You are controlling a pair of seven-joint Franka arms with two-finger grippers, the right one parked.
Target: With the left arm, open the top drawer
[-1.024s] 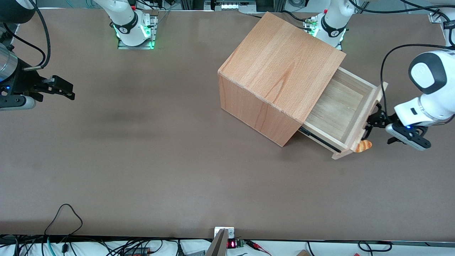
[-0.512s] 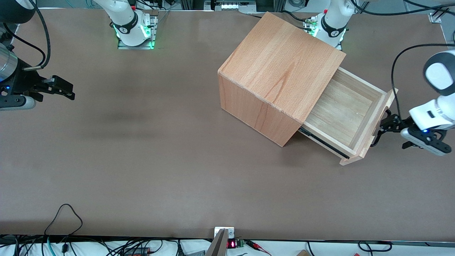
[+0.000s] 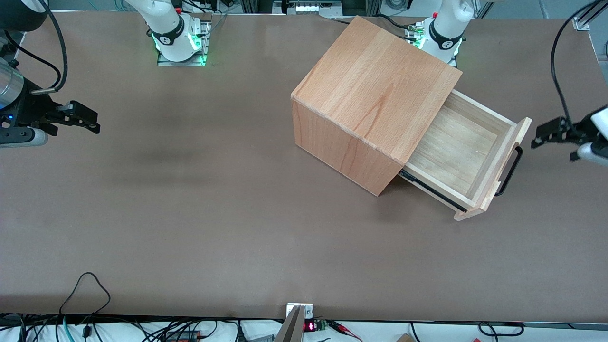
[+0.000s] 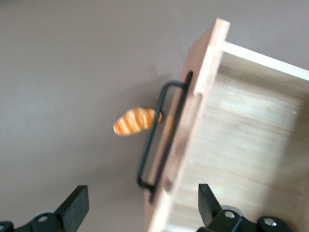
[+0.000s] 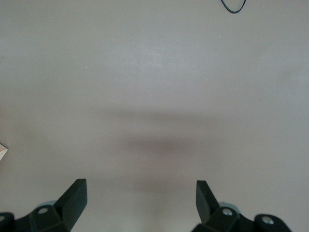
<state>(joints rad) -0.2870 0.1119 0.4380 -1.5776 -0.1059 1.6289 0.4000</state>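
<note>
Brown matte tabletop (image 3: 190, 213) is filling most of the front view, with a beech cabinet (image 3: 375, 90) sitting turned at an angle toward the working arm's end. Its top drawer (image 3: 463, 152) is standing pulled well out, the bare, pale-grained floor of its shallow box showing, and its flat front panel is pointing toward roughly 4 o'clock from the cabinet. A thin black U-shaped handle (image 3: 510, 171) is running along that panel, its long axis going from about 1 o'clock to 7 o'clock in the front view.

At 3 o'clock from the drawer front, the gripper (image 3: 551, 134) is hanging clear of the handle, with open tabletop between them. Its fingers (image 4: 77, 205) are spread wide and holding nothing, as the wrist view shows, looking down on the handle (image 4: 159, 135) and panel from above.

A small orange-and-white striped thing (image 4: 136, 121), rounded like a little loaf, is lying on the table in front of the drawer, just under the handle.

Judging by how far the box is standing out, the opening looks done, and only backing away seems left.
</note>
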